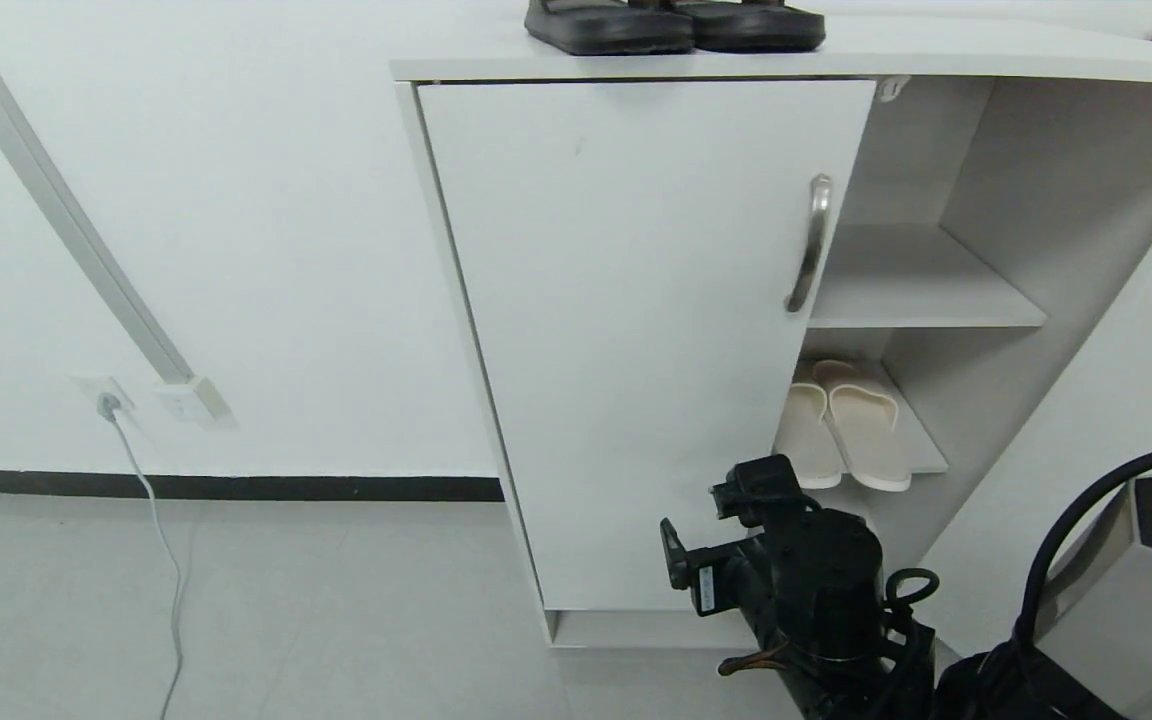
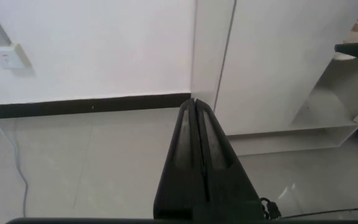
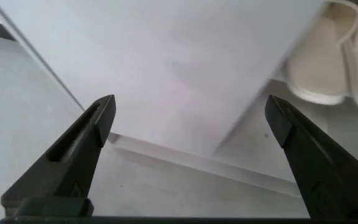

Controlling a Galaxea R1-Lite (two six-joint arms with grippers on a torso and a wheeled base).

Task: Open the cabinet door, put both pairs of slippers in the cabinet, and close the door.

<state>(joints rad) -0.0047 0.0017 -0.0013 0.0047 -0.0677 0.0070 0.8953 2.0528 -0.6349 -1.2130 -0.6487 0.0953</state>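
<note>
The right tool (image 3: 191, 118), released low beside the white slippers (image 1: 841, 430), should rise and pinch both black slippers (image 1: 671, 22) on top of the cabinet (image 1: 636, 350) together.

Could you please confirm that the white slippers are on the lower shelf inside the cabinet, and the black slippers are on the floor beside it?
Not quite. The head view shows the black slippers on top of the cabinet, not on the floor beside it. The white slippers are indeed on the lower shelf inside.

White cabinet (image 1: 986, 62), black slippers (image 1: 671, 22) atop it, cream slippers (image 1: 846, 425) on its lower shelf (image 1: 921, 452).
</note>
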